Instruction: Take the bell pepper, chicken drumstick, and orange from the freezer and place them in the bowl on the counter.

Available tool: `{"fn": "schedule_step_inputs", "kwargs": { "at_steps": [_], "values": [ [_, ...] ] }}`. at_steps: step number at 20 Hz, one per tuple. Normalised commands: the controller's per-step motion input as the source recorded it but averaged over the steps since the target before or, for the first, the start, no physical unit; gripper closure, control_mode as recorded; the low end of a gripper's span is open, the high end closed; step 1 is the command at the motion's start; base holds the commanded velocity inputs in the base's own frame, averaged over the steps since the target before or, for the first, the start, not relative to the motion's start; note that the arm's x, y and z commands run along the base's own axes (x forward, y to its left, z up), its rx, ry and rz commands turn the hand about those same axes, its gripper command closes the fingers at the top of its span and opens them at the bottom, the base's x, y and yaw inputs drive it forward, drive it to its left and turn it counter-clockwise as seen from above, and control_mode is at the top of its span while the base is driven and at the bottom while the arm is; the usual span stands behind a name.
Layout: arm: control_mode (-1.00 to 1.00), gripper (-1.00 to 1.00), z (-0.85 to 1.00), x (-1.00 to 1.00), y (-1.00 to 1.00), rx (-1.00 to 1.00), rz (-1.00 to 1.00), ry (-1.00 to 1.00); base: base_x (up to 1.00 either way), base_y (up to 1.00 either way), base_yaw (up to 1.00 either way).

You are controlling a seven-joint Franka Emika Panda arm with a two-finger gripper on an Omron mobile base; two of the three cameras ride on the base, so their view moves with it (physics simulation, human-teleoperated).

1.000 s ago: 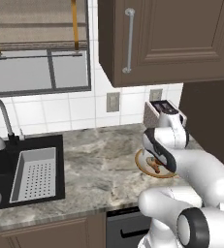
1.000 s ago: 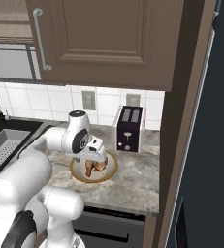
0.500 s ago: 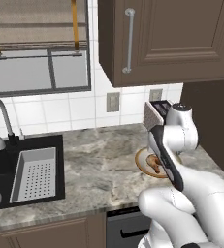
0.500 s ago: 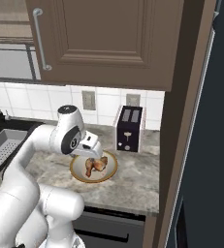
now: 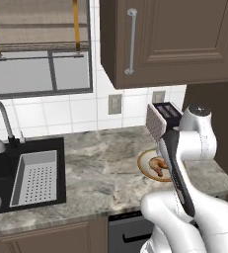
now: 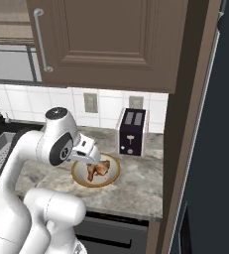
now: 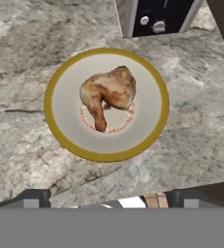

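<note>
White tiled wall (image 5: 76,111), brown wooden cabinets (image 5: 174,39), window (image 5: 36,49)

Grey-and-beige marbled counter (image 5: 100,168) running across the middle of the left base view, over dark brown cabinets and a black dishwasher front at the bottom edge. Black sink (image 5: 17,173) sunk into it at the left, with a grey perforated basket (image 5: 35,177) inside. Bowl (image 7: 61,121) sitting flat on the stone, dead centre in the hand view, tan-gold rim all round, holding the chicken drumstick (image 7: 108,93), narrow end pointing toward lower left. Toaster (image 6: 132,131) standing upright just beyond the bowl, near the tiled wall, close but not touching. Same bowl (image 6: 82,177) lower centre in the right base view, toaster to its upper right.
</note>
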Motion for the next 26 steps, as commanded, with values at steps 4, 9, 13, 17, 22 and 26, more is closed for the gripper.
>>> {"fn": "schedule_step_inputs", "kwargs": {
  "at_steps": [4, 9, 13, 17, 22, 26],
  "values": [
    [-1.0, -1.0, 0.57, -0.23, 0.01, 0.0, 0.0, -0.01, 0.0, 0.0, 0.0],
    [-1.0, -1.0, 0.56, -0.25, 0.0, 0.0, 0.03, -0.01, 0.0, 0.0, 0.0],
    [-1.0, -1.0, 0.53, -0.23, 0.03, 0.0, 0.03, 0.0, 0.0, 0.0, 0.0],
    [-1.0, -1.0, 0.5, -0.22, 0.01, 0.0, 0.04, 0.0, 0.0, 0.0, 0.0],
    [-1.0, -1.0, 0.47, -0.38, 0.0, 0.0, 0.04, -0.01, 0.0, 0.0, 0.0],
    [-1.0, -1.0, 0.45, -0.39, 0.07, 0.0, 0.04, 0.0, 0.0, 0.0, 0.0]
  ]
}}
